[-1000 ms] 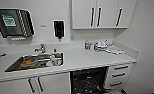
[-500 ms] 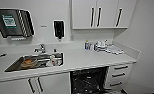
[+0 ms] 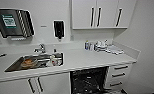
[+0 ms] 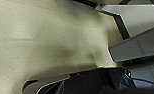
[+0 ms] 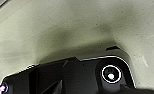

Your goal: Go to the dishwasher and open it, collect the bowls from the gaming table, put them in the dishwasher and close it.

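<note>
Nearest, both tools over pale speckled floor (image 5: 68, 27); spread or pressed together, cannot tell. Ahead, under the white countertop (image 3: 93, 60), the built-in dishwasher (image 3: 88, 81) gaping dark, racks dimly visible, seemingly already open. Beyond, a steel sink (image 3: 30, 62) and white wall cabinets (image 3: 98, 13). No bowls visible. Probably at the fetching step: calls for heading to the gaming table.

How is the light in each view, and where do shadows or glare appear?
Head view: even indoor light, the white countertop bright, the dishwasher opening dark, the sink reflecting. Left wrist view: a soft dark shadow on the pale floor. Right wrist view: a similar shadow, blurred.
</note>
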